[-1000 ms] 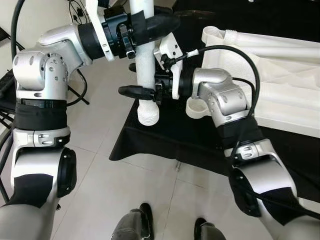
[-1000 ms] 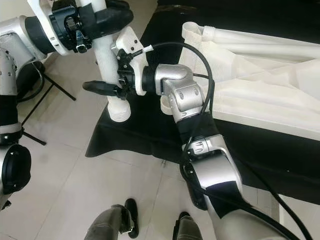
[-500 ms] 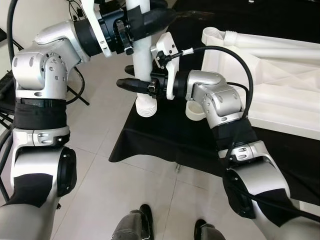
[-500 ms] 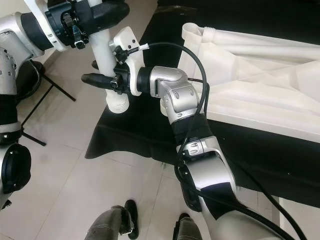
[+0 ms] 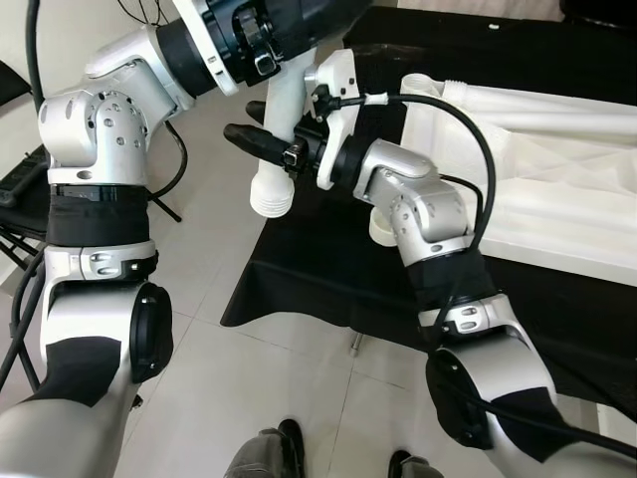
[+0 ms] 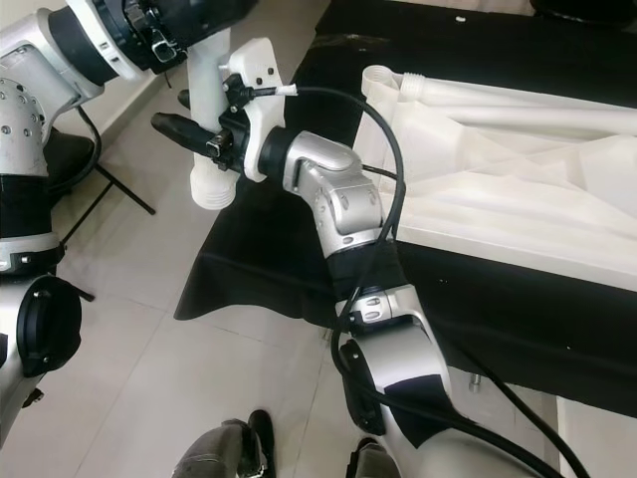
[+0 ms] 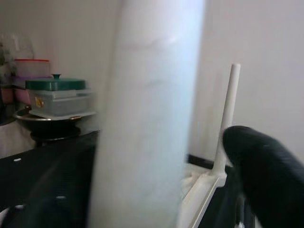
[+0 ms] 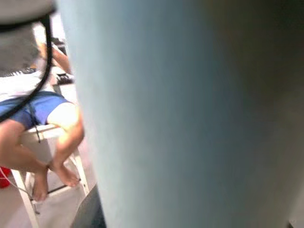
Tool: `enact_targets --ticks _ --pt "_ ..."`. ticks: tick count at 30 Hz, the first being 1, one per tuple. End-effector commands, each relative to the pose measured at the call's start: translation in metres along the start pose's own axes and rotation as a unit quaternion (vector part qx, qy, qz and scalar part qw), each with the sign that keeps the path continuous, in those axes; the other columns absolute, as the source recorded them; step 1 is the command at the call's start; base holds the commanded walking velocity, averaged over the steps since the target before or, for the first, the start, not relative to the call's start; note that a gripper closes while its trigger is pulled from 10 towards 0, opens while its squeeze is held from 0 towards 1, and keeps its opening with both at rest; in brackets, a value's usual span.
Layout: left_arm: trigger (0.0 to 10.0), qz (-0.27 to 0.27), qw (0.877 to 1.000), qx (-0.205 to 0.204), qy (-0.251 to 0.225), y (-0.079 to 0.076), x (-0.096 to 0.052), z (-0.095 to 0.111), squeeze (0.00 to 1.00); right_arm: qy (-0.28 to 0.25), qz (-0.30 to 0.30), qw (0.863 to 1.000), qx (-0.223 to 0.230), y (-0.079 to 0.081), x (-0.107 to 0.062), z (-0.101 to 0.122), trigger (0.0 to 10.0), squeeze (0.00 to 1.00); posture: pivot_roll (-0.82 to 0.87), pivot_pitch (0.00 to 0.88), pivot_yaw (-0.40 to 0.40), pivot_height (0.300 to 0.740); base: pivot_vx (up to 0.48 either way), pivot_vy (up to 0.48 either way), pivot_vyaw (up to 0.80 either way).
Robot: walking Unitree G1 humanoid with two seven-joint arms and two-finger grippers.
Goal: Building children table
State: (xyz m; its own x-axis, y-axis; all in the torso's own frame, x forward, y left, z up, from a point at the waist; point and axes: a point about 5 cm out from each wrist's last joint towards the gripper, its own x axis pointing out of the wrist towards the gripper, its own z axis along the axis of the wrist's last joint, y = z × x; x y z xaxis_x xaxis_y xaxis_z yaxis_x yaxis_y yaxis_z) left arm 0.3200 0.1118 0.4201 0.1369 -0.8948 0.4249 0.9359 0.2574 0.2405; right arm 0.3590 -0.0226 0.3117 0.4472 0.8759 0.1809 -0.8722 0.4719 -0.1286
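The table leg [image 5: 276, 149] is a plain white plastic tube with a ribbed, threaded collar at its lower end, held tilted in the air over the tiled floor [image 5: 199, 269], just beside the black-draped surface [image 5: 328, 269] where the white tabletop [image 5: 537, 169] lies upside down. The left gripper [image 5: 299, 20] is open around its upper part; the right gripper [image 5: 261, 144] closes on it lower down, just above the collar. The right wrist view adds a seated person [image 8: 42, 123] behind the tube; the left wrist view shows stacked containers [image 7: 54, 95].
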Motion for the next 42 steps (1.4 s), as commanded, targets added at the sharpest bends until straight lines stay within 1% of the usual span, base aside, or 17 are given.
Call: enact_targets --ticks 1,3,7,8,9,10,12,14,15,16,17,18,26,33,38,41,42 --pt "10.0 -0.029 0.999 0.011 -0.018 -0.01 0.006 0.01 1.0 0.025 0.005 1.0 0.01 0.008 0.006 -0.013 0.0 0.0 0.03 0.14 0.044 0.74 0.0 0.0 0.0" --pt "10.0 0.021 0.998 0.049 -0.034 -0.009 -0.013 0.027 1.0 0.031 -0.041 0.999 0.015 -0.002 -0.004 -0.019 0.0 0.0 0.03 0.137 0.034 0.74 0.0 0.0 0.0" --pt "10.0 0.04 0.996 0.064 -0.038 -0.009 -0.019 0.033 1.0 0.032 -0.056 0.998 0.017 -0.005 -0.007 -0.021 0.0 0.0 0.03 0.137 0.034 0.74 0.0 0.0 0.0" --pt "10.0 0.088 0.991 0.087 -0.043 -0.007 -0.024 0.04 1.0 0.033 -0.083 0.996 0.016 -0.012 -0.012 -0.023 0.0 0.0 0.03 0.137 0.029 0.74 0.0 0.0 0.0" --pt "10.0 0.245 0.958 0.147 -0.024 0.008 -0.044 0.047 1.0 0.026 -0.162 0.986 0.016 -0.03 -0.024 -0.024 0.0 0.0 0.03 0.142 0.028 0.74 0.0 0.0 0.0" --pt "10.0 0.245 0.958 0.147 -0.024 0.008 -0.044 0.047 1.0 0.026 -0.162 0.986 0.016 -0.03 -0.024 -0.024 0.0 0.0 0.03 0.142 0.028 0.74 0.0 0.0 0.0" --pt "10.0 0.333 0.926 0.177 -0.009 0.016 -0.058 0.05 1.0 0.02 -0.203 0.979 0.017 -0.039 -0.031 -0.023 0.0 0.0 0.03 0.143 0.028 0.74 0.0 0.0 0.0" --pt "10.0 0.333 0.926 0.177 -0.009 0.016 -0.058 0.05 1.0 0.02 -0.203 0.979 0.017 -0.039 -0.031 -0.023 0.0 0.0 0.03 0.143 0.028 0.74 0.0 0.0 0.0" --pt "10.0 0.354 0.916 0.19 0.009 0.018 -0.065 0.046 0.0 0.016 -0.213 0.977 0.021 -0.042 -0.033 -0.023 0.0 0.0 0.03 0.147 0.028 0.74 0.0 0.0 0.0" --pt "10.0 0.363 0.911 0.196 0.022 0.017 -0.072 0.04 0.0 0.006 -0.228 0.973 0.026 -0.044 -0.036 -0.021 6.4 0.0 0.03 0.149 0.029 0.74 0.0 0.0 0.0" --pt "10.0 0.363 0.911 0.196 0.022 0.017 -0.072 0.04 0.0 0.006 -0.228 0.973 0.026 -0.044 -0.036 -0.021 6.4 0.0 0.03 0.149 0.029 0.74 0.0 0.0 0.0" --pt "10.0 0.366 0.91 0.193 0.034 0.014 -0.079 0.034 0.0 -0.008 -0.243 0.969 0.033 -0.047 -0.039 -0.019 10.0 0.0 0.03 0.15 0.031 0.74 0.48 0.0 0.0" --pt "10.0 0.431 0.885 0.172 0.03 0.001 -0.102 0.017 0.0 -0.051 -0.289 0.954 0.054 -0.052 -0.05 -0.015 10.0 0.0 0.03 0.15 0.03 0.74 0.36 0.0 0.0" --pt "10.0 0.464 0.864 0.157 0.121 -0.026 -0.123 -0.046 0.0 -0.073 -0.334 0.938 0.056 -0.055 -0.07 -0.022 10.0 0.0 0.03 0.14 0.028 0.74 0.0 0.0 0.0" --pt "10.0 0.468 0.859 0.152 0.142 -0.035 -0.128 -0.059 0.0 -0.067 -0.341 0.937 0.047 -0.053 -0.074 -0.027 10.0 0.0 0.03 0.127 0.028 0.74 0.0 0.0 0.0" --pt "10.0 0.498 0.843 0.103 0.172 -0.067 -0.148 -0.096 0.0 -0.052 -0.359 0.931 0.032 -0.039 -0.085 -0.045 10.0 0.0 0.04 0.098 0.025 0.74 0.0 0.0 0.0" --pt "10.0 0.498 0.843 0.103 0.172 -0.067 -0.148 -0.096 0.0 -0.052 -0.359 0.931 0.032 -0.039 -0.085 -0.045 10.0 0.0 0.04 0.098 0.025 0.74 0.0 0.0 0.0"
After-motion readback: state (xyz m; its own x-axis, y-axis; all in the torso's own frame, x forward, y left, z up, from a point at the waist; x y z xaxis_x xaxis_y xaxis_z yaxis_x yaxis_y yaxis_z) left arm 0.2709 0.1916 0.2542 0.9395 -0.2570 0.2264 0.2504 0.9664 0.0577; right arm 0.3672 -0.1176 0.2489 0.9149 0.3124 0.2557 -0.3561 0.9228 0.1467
